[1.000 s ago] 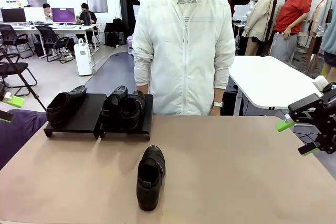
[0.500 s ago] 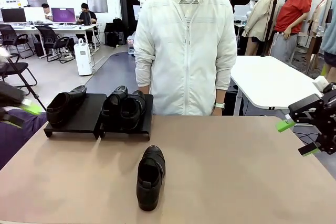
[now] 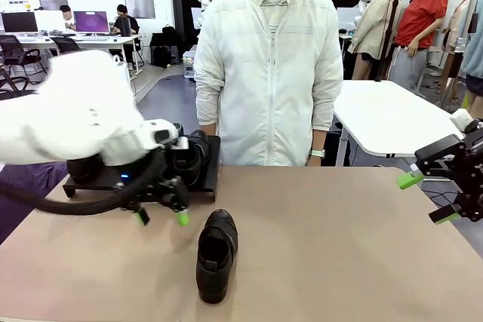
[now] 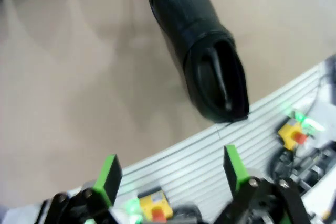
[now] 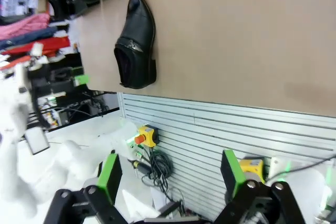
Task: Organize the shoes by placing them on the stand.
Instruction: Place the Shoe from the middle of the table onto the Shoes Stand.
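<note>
front view: nearest the camera, a single black loafer (image 3: 216,254) lies on the tan worktop (image 3: 339,246), toe pointing away toward the person, heel opening toward the near edge, with nothing gripping it. just beyond it and to its left, the left hand (image 3: 161,215) hangs low over the worktop, its green-padded fingers spread wide and holding nothing; the white left arm (image 3: 75,122) comes in across the picture's left side and covers much of what lies behind it. behind the arm sits the stand (image 3: 205,179), two low black platforms side by side near the far left of the worktop. a pair of loafers (image 3: 192,157) rests on the right platform, partly hidden by the arm, and another loafer (image 3: 81,169) shows as a dark shape on the left platform below the arm. the right hand (image 3: 424,196) is at the right edge, high over the side of the worktop, fingers wide apart and empty. at the far side a person in a white jacket (image 3: 268,73) stands against the worktop's far edge, arms down.

in the left wrist view the lone loafer lies just beyond the two spread fingers, heel opening nearest them, not touching either. in the right wrist view the same loafer lies well away from that hand's parted fingers, with the shoes on the stand farther off at the top edge.
</note>
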You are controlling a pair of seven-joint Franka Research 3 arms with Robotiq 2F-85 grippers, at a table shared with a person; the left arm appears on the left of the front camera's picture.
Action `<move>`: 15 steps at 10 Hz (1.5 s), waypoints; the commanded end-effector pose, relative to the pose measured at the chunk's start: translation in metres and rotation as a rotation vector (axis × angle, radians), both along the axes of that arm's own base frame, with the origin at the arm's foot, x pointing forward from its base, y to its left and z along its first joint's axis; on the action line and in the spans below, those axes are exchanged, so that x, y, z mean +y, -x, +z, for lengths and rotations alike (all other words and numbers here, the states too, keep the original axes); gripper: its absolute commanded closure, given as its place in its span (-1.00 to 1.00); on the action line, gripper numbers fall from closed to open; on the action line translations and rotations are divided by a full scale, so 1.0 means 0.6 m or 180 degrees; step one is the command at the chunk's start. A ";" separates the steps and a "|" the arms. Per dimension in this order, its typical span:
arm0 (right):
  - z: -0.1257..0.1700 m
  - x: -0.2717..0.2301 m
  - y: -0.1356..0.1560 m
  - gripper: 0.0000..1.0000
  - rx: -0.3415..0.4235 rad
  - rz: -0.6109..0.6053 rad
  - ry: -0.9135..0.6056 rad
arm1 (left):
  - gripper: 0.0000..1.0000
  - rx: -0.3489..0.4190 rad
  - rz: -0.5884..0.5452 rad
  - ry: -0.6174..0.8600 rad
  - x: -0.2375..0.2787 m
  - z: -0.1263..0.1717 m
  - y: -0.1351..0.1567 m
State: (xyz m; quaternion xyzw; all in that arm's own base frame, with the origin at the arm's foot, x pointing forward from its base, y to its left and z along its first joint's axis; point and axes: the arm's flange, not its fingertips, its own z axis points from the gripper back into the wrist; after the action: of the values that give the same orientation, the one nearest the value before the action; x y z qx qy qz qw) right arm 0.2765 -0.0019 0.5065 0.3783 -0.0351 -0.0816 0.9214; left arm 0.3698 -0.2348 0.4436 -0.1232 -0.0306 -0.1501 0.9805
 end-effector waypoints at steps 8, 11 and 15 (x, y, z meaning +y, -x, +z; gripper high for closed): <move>0.006 -0.001 -0.003 -1.00 -0.0049 0.0030 -0.0091 | -1.00 0.0269 0.0813 -0.0252 -0.122 -0.094 -0.099; 0.006 -0.001 -0.003 -1.00 -0.0049 0.0030 -0.0091 | -1.00 0.0349 0.1205 -0.0429 -0.136 -0.131 -0.125; 0.006 -0.001 -0.003 -1.00 -0.0049 0.0030 -0.0091 | -1.00 0.0388 0.1337 -0.0568 -0.122 -0.146 -0.137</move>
State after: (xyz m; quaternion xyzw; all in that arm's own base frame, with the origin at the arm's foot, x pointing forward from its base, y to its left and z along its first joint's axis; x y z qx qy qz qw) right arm 0.2765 -0.0021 0.5066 0.3786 -0.0351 -0.0820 0.9213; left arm 0.4468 -0.3081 0.3547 -0.0559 0.0183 0.0553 0.9967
